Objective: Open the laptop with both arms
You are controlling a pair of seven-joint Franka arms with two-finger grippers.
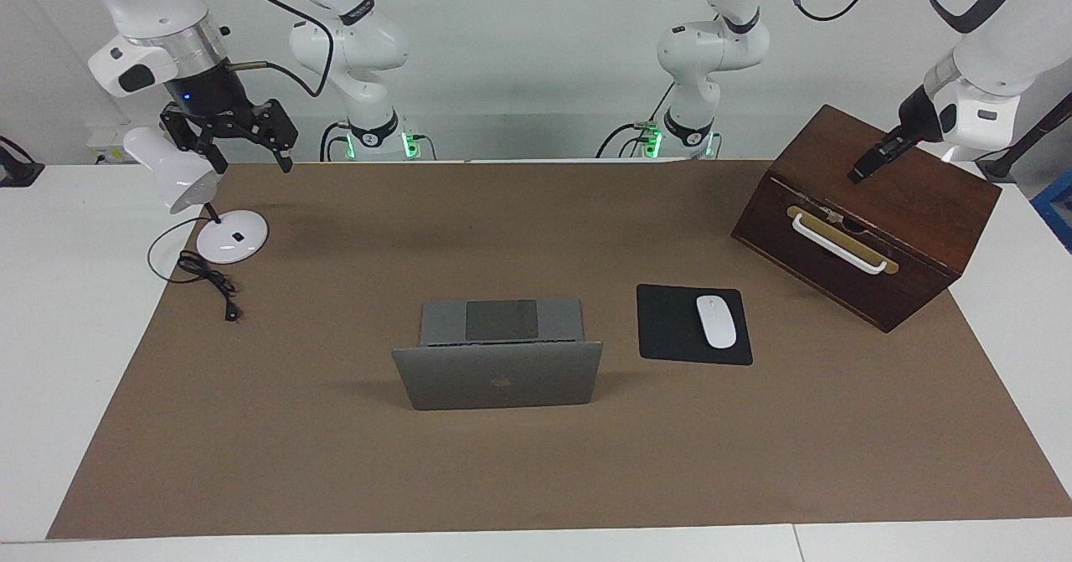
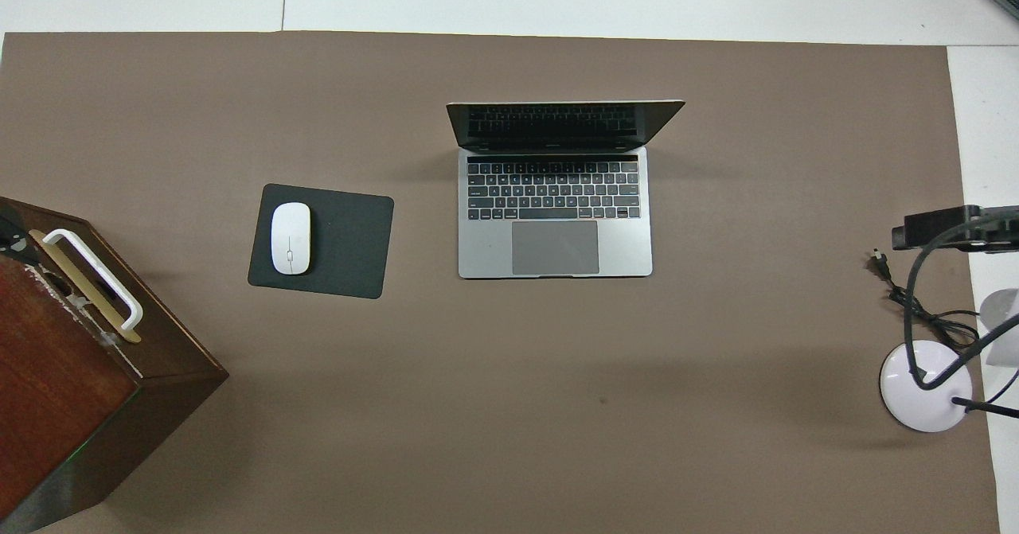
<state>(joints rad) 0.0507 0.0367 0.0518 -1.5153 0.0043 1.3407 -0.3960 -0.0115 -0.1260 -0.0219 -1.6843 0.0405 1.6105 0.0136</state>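
**Q:** Fingers of your right gripper?
**Me:** Spread wide, gripping nothing, over the white desk lamp.
**Q:** Left gripper?
**Me:** Over the dark wooden box (grip: cannot tell).
**Q:** Laptop?
**Me:** My thin silver-grey laptop stands open, three o'clock from the black rectangular mouse pad, seen from overhead.

Bare mat surrounds the open laptop except beside it, where the mouse pad lies.
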